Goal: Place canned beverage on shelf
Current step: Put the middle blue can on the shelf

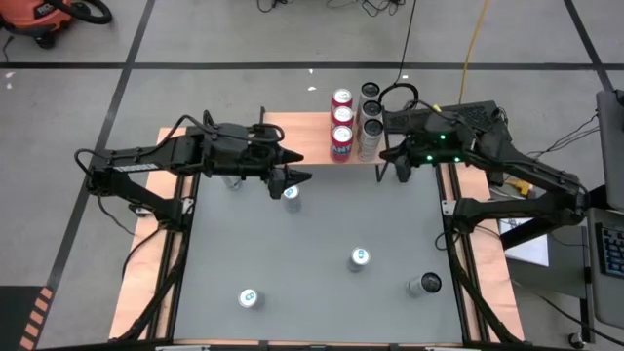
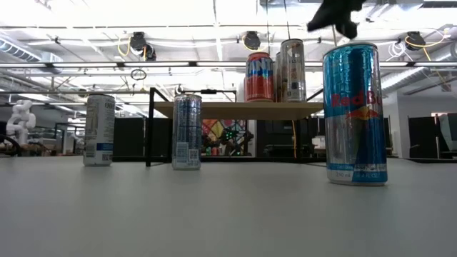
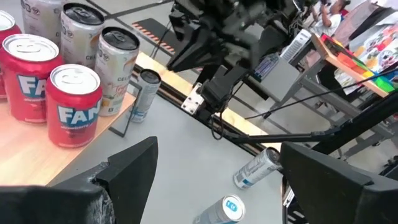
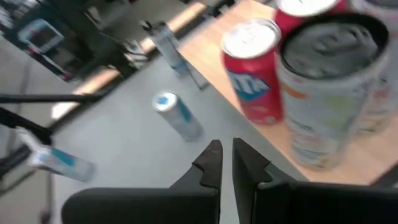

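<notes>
nearest the front edge of the grey worktop point(image 1: 312, 244) a blue and silver can point(image 1: 250, 297) stands upright, and toward the right side a grey-topped can point(image 1: 425, 285) stands apart from it. a little farther in, a third slim can point(image 1: 360, 258) stands upright near the middle of the worktop. farther back again, a fourth blue-topped can point(image 1: 292, 194) stands upright just ahead of the left gripper point(image 1: 300, 169), which hovers over it with its fingers spread wide and nothing between them; in the left wrist view both dark fingers point(image 3: 134, 168) show well apart with bare worktop in the gap. another can point(image 1: 233, 181) shows partly under the left arm, beside the worktop's left rail.

at the back stands the shelf point(image 1: 302, 136), its light wooden top on thin black legs. on its right part red cans point(image 1: 341, 125) stand in one row with pale grey cans point(image 1: 370, 119) in a second row touching beside them, all upright. the right gripper point(image 1: 402, 154) hangs just beside the shelf's right end, near the pale cans, its fingers pressed together and holding nothing; the right wrist view shows the two fingertips point(image 4: 211, 163) meeting.
</notes>
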### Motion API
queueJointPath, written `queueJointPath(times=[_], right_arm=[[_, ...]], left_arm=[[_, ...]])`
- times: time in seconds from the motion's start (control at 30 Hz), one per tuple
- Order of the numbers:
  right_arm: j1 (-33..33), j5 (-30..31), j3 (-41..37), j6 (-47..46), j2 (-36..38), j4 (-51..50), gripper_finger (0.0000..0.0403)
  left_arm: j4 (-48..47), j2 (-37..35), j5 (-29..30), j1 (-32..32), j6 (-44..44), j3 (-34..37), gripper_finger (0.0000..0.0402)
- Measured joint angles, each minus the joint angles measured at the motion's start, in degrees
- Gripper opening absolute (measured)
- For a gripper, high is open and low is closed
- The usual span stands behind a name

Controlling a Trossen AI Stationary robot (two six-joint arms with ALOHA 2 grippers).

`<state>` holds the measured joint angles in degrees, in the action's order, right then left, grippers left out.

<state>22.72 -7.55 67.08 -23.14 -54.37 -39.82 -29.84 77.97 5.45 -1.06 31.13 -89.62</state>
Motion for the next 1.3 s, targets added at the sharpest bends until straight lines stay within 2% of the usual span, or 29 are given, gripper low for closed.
queueJointPath(times=[0.33, 0.4, 0.6, 0.77, 0.97, 1.2, 1.3], right_arm=[[-9.70, 0.00, 9.96, -7.67, -1.74, -5.76, 0.0000], [-11.92, 0.00, 11.26, -8.59, -2.24, -7.32, 0.0000], [-17.96, 0.01, 12.36, -9.19, -2.73, -12.46, 0.0000], [-19.45, 0.34, 12.36, -11.34, -3.04, -23.43, 0.0000], [-19.47, 8.36, 12.36, -12.59, -3.10, -34.49, 0.0000], [-19.46, 15.82, 12.36, -7.63, -3.10, -36.34, 0.0000], [-19.45, 22.38, 12.36, -6.01, -3.08, -36.80, 0.0000]], left_arm=[[-1.30, 0.00, -0.19, 0.60, 0.08, 0.00, 0.0338], [-0.10, 0.00, -2.19, 1.07, 1.12, 0.00, 0.0338], [1.55, -0.04, -5.20, 3.85, 0.26, 0.00, 0.0338], [-0.32, -0.07, -2.11, 6.63, 0.52, 1.25, 0.0338], [-0.63, -0.04, 0.82, 7.94, 3.02, 4.36, 0.0338], [-1.80, 0.00, 3.52, 7.93, 7.19, 6.62, 0.0338], [-3.68, -0.02, 7.02, 7.89, 7.55, 6.62, 0.0338]])
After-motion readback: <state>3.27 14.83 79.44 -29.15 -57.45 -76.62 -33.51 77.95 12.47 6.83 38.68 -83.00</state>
